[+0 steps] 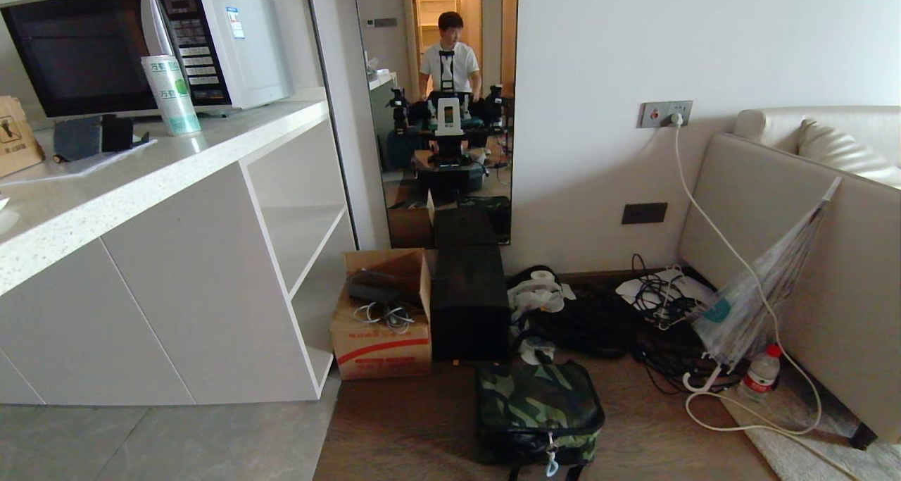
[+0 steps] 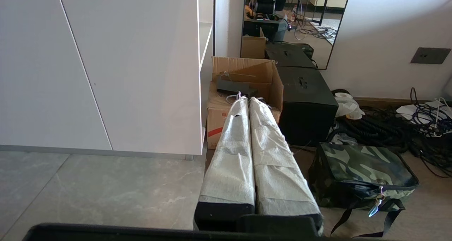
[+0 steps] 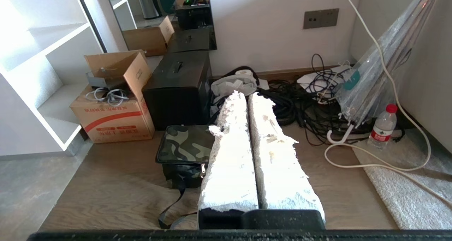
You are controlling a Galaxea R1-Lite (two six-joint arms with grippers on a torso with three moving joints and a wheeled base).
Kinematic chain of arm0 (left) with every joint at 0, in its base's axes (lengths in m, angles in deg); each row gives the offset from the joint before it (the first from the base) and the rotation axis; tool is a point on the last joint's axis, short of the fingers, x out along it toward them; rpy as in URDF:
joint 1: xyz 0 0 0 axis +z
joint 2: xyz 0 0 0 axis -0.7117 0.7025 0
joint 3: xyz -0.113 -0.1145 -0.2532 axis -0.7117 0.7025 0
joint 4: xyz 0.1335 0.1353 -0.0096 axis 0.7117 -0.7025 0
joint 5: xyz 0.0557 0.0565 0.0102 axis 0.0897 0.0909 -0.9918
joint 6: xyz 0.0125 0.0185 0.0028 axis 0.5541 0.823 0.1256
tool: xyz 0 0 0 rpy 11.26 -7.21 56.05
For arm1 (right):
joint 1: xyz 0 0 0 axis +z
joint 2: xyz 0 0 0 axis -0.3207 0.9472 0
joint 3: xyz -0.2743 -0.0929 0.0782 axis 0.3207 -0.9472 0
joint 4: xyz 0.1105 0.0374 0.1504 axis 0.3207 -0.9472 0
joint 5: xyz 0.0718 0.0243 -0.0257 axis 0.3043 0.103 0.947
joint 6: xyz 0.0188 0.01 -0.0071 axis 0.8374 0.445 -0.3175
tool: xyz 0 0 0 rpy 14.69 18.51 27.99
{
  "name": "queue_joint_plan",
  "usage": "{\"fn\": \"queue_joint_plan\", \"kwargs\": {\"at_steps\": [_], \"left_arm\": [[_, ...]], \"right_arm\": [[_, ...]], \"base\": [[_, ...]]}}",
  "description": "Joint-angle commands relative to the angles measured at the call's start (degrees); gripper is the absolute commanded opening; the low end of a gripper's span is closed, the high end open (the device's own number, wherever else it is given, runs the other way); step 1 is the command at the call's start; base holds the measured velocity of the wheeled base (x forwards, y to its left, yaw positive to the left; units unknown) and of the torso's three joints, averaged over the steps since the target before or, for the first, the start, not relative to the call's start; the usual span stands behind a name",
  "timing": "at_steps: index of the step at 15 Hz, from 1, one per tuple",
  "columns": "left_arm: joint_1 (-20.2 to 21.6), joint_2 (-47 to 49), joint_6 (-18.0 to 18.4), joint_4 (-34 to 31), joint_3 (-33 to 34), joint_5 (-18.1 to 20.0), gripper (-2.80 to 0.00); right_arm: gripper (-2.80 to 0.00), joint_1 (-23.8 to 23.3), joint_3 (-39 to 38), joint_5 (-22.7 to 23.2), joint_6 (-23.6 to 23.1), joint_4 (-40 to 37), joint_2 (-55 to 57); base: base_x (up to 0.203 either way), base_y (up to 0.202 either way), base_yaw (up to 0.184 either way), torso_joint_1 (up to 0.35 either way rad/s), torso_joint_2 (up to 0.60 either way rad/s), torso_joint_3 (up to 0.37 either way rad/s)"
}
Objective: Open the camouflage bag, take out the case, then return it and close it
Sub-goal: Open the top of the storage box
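We see the camouflage bag (image 1: 538,412) zipped shut on the wood floor, directly in front of the tall black box (image 1: 468,291), its pale blue zipper loop (image 1: 551,461) on the edge facing away from that box, toward us. Both claws hover off the floor on that same near side, fingers pressed together and holding nothing: left gripper (image 2: 246,101) beside the bag toward the cardboard box (image 2: 243,103), right gripper (image 3: 243,97) on the opposite side. Neither looks clearly nearer, and the case isn't visible.
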Motion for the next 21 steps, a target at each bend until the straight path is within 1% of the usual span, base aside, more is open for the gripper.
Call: {"fn": "queue_joint_plan", "kwargs": {"at_steps": [1,16,21], "left_arm": [[0.0,0.0,0.0,0.0,0.0,0.0,-2.8],[0.0,0.0,0.0,0.0,0.0,0.0,-2.8],[0.0,0.0,0.5,0.0,0.2,-0.2,-2.8]], "right_arm": [[-2.8,0.0,0.0,0.0,0.0,0.0,0.0],[-2.8,0.0,0.0,0.0,0.0,0.0,0.0],[-2.8,0.0,0.0,0.0,0.0,0.0,0.0]], "base": [[0.0,0.0,0.0,0.0,0.0,0.0],[0.0,0.0,0.0,0.0,0.0,0.0],[0.0,0.0,0.0,0.0,0.0,0.0]]}}
